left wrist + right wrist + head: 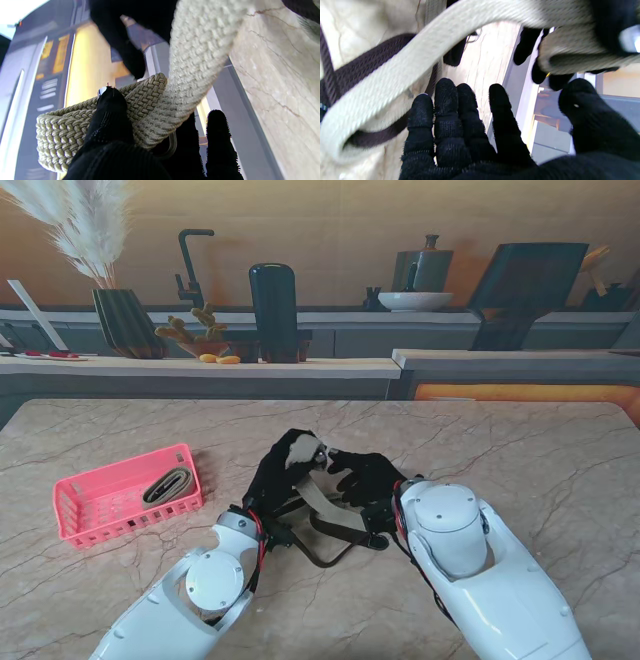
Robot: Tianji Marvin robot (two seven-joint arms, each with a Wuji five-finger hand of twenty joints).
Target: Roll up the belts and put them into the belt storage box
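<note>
Both arms angle inward; black-gloved left robot hand (283,470) is partly open, black-gloved right robot hand (362,476) has fingers spread.

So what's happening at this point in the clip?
The robot is rolling a cream woven belt above the marble table. Its left hand holds the rolled-up end, while the right hand sits close beside it with fingers spread; whether it grips the belt is unclear. The strap's loose length hangs towards the table, near a dark belt lying there. The pink storage box, to the left, already holds one rolled belt.
</note>
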